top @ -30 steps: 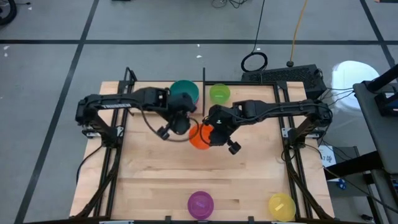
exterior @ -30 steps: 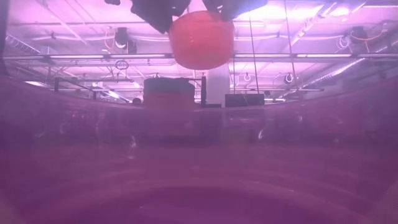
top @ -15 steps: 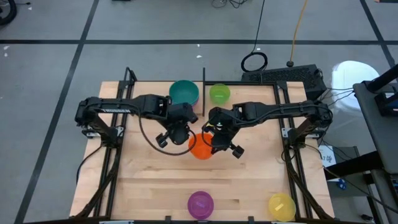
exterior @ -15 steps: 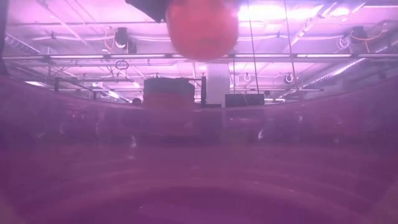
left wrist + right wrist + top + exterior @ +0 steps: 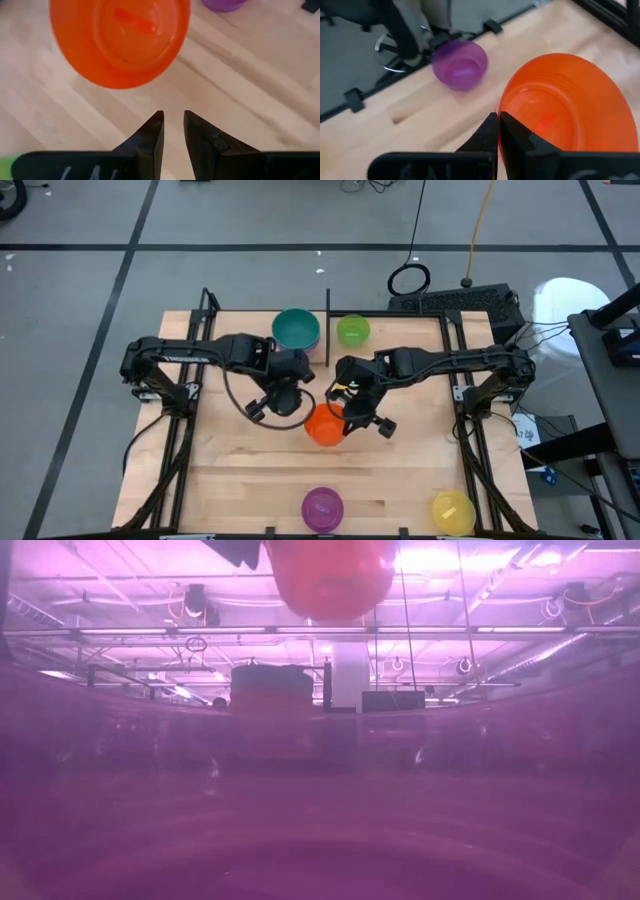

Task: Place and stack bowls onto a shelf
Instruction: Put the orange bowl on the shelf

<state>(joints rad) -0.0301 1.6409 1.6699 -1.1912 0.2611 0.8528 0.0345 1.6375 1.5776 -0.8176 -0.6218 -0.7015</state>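
Note:
An orange bowl [image 5: 323, 423] hangs above the middle of the table, with my right gripper [image 5: 348, 416] shut on it. In the low view the bowl [image 5: 330, 575] is high and clear of the tabletop. My left gripper [image 5: 283, 402] stands just left of the bowl. Its fingers [image 5: 172, 131] are a little apart with nothing between them, pointing down beside the bowl. Teal [image 5: 296, 328] and lime green [image 5: 352, 330] bowls stand at the far edge. I cannot tell the shelf from the tabletop. My right gripper pinches the orange bowl's rim [image 5: 504, 107] between its two fingers. The fingers come slanting down from the table's right side. The bowl is lifted clear and tilted, its hollow [image 5: 555, 115] turned toward the wrist.
A purple bowl [image 5: 322, 507] and a yellow bowl [image 5: 452, 512] rest at the near edge. A thin black rod [image 5: 327, 305] stands between the teal and green bowls. Black frames [image 5: 180, 430] run along both table sides. Bare wood lies between the arms and the near bowls.
My right gripper has turned at the wrist, swinging the orange bowl toward the near edge; the bowl stays lifted clear. My left gripper has moved toward the near edge beside the bowl, its fingers unchanged.

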